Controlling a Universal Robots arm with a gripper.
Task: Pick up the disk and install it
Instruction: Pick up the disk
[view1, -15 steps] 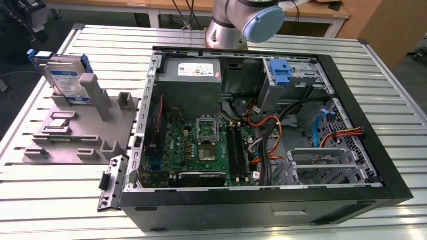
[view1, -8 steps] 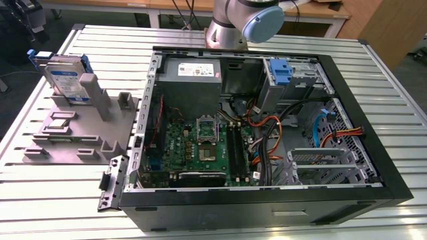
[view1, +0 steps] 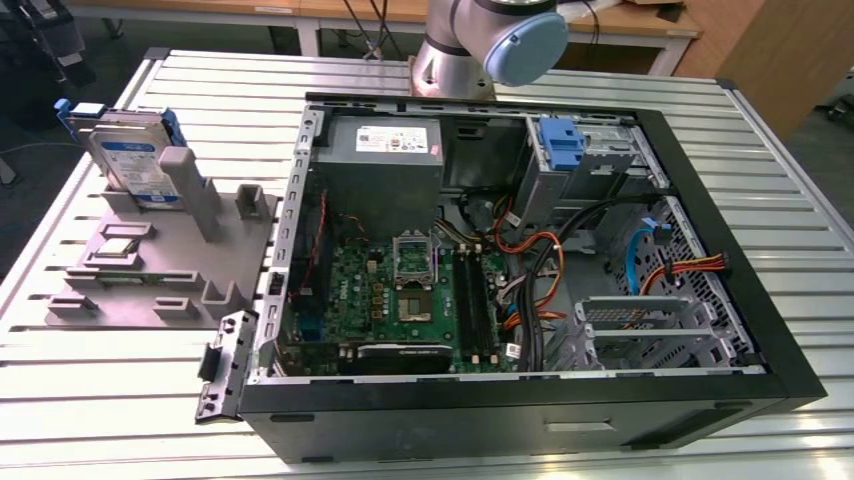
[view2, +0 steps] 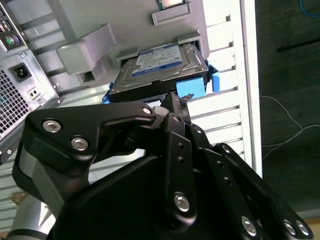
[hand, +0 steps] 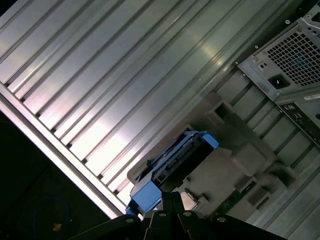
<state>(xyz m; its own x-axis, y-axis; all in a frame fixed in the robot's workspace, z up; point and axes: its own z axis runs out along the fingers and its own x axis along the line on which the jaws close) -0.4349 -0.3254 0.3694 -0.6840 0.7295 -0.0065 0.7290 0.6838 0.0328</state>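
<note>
We are treating the disk (view1: 134, 158), upright in the grey fixture (view1: 127, 270) at the exterior view's upper left, as rigid, weighty, shock-sensitive, best gripped by its blue carrier (view2: 197, 86), the gripper (view2: 174, 100) hovering nearby, jaws closed and empty.

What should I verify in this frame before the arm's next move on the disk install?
1. Disk upright in the grey fixture: ok.
2. Nothing against the disk in the exterior view: ok.
3. End effector lined up with the disk in the second wrist view: ok.
4. End effector open for a grasp: not ok, it is shut.
5. Computer case open, interior exposed: ok.
6. Drive bay free: cannot tell; a blue bracket stands there.
</note>
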